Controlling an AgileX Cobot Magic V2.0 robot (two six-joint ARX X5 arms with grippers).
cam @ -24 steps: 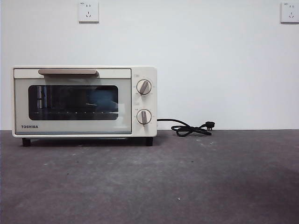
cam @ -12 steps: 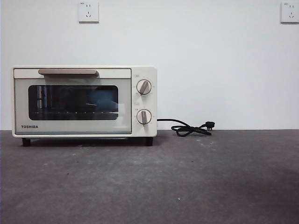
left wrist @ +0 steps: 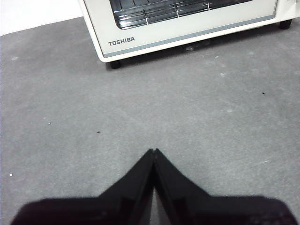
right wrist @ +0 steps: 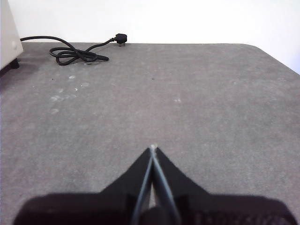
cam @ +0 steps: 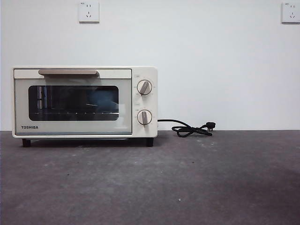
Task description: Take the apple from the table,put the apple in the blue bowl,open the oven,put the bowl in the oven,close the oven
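The cream-white Toshiba oven point(cam: 84, 102) stands at the back left of the dark grey table point(cam: 187, 183), its glass door closed and the beige handle point(cam: 68, 72) along the top. A blue shape point(cam: 104, 99) shows behind the glass; I cannot tell if it is the blue bowl. The apple is out of view. My left gripper point(left wrist: 153, 151) hovers shut over bare table in front of the oven point(left wrist: 187, 23). My right gripper point(right wrist: 153, 148) is shut over bare table to the right of the oven's corner point(right wrist: 8, 37). Neither arm shows in the front view.
The oven's black cord and plug point(cam: 192, 128) lie coiled on the table by the wall, right of the oven, and the cord point(right wrist: 77, 54) also shows in the right wrist view. Two wall sockets point(cam: 89, 11) sit high on the white wall.
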